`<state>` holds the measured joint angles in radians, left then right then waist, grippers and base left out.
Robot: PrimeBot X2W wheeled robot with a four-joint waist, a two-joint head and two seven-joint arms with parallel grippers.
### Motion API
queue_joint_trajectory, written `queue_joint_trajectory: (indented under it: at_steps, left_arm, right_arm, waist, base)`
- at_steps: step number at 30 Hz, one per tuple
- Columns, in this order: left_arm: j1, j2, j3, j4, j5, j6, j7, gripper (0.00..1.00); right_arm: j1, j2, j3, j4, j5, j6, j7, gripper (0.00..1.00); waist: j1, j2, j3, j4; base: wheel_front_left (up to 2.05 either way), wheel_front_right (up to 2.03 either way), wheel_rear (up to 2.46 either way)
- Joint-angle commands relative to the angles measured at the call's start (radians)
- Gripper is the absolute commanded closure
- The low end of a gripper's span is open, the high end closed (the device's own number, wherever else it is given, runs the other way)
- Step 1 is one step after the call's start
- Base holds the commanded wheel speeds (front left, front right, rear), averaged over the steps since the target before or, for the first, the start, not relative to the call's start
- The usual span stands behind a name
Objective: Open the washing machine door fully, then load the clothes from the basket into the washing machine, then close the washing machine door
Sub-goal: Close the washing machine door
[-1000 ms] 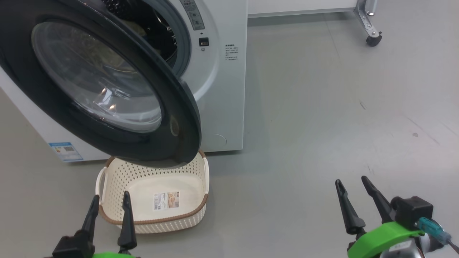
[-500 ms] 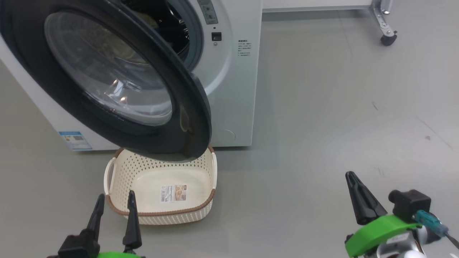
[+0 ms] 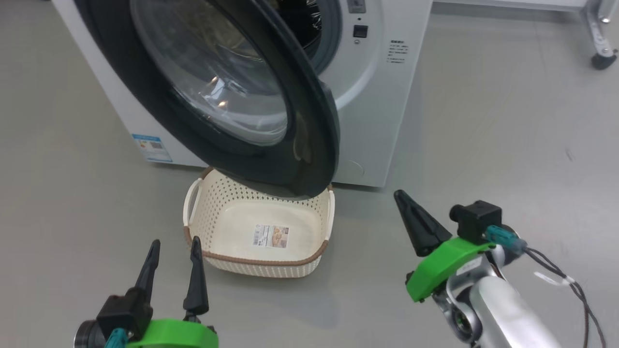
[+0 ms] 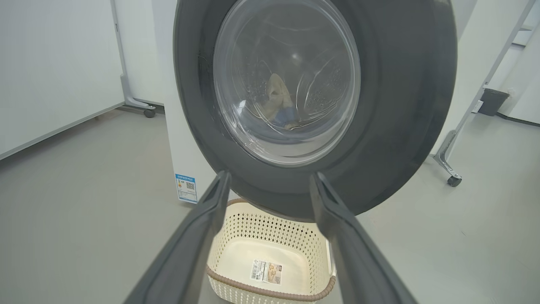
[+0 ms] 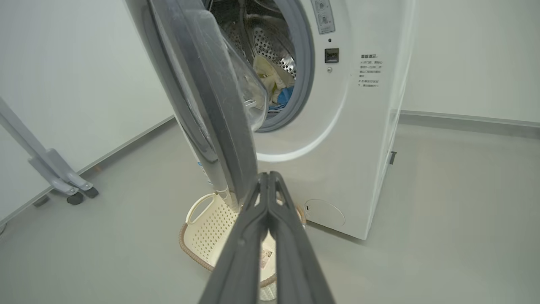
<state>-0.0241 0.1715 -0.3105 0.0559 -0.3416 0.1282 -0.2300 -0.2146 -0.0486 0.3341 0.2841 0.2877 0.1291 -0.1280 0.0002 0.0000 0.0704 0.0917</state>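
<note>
The washing machine (image 3: 387, 111) stands at the top of the head view. Its door (image 3: 314, 145), black-rimmed with a glass bowl, is swung out over the basket (image 3: 309, 258). The basket is cream, brown-rimmed and holds nothing but its label sticker. The clothes (image 5: 274, 82), cream with blue, lie inside the drum and also show through the door glass (image 4: 278, 99). My left gripper (image 3: 175, 240) is open just in front of the basket's left corner. My right gripper (image 3: 399, 194) is shut on nothing, right of the basket and below the door's free edge (image 5: 219, 126).
Grey floor lies all around. A white frame on castors (image 3: 599, 58) stands at the far right behind the machine. Another castor leg (image 5: 76, 192) sits by the wall on the door's far side. A dark bin (image 4: 491, 101) stands further back.
My right gripper has shut and moved in toward the door's edge and the basket. The head camera has turned, shifting the whole picture. The left gripper stays open.
</note>
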Motion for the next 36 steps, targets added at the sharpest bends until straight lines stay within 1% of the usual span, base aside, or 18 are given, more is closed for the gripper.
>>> queue_joint_trajectory:
  at_steps: [1, 10, 17, 21, 29, 36]
  left_arm:
    - [-0.049, 0.005, 0.031, -0.024, 0.013, 0.001, -0.014, 0.0]
    - [-0.084, -0.019, 0.006, 0.002, 0.021, -0.015, -0.024, 0.0]
    - [-0.114, -0.036, -0.011, 0.017, 0.037, -0.024, -0.029, 0.0]
    - [-0.126, -0.043, -0.01, 0.017, 0.042, -0.027, -0.03, 0.0]
    - [-0.132, -0.057, -0.006, 0.012, 0.05, -0.034, -0.031, 0.0]
    - [-0.136, -0.069, -0.003, 0.013, 0.061, -0.047, -0.032, 0.0]
  right_arm:
    - [-0.061, -0.002, 0.036, -0.013, 0.018, 0.002, -0.016, 1.0]
    - [-0.229, -0.002, 0.191, 0.153, 0.113, 0.002, -0.078, 1.0]
    - [-0.348, -0.002, 0.24, 0.26, 0.136, 0.002, -0.109, 1.0]
    - [-0.4, -0.002, 0.244, 0.314, 0.14, 0.002, -0.121, 1.0]
    - [-0.46, -0.002, 0.203, 0.417, 0.115, 0.002, -0.132, 1.0]
    - [-0.472, -0.002, 0.171, 0.457, 0.101, 0.002, -0.133, 1.0]
  waist:
    - [-0.0002, 0.0, 0.016, 0.035]
    - [-0.0002, 0.0, 0.04, 0.137]
    - [-0.0002, 0.0, 0.056, 0.182]
    - [-0.0002, 0.0, 0.062, 0.195]
    - [-0.0002, 0.0, 0.073, 0.207]
    - [-0.0002, 0.0, 0.085, 0.214]
  base:
    - [0.0, 0.0, 0.0]
    - [0.0, 0.0, 0.0]
    - [0.0, 0.0, 0.0]
    - [0.0, 0.0, 0.0]
    - [0.0, 0.0, 0.0]
    - [0.0, 0.0, 0.0]
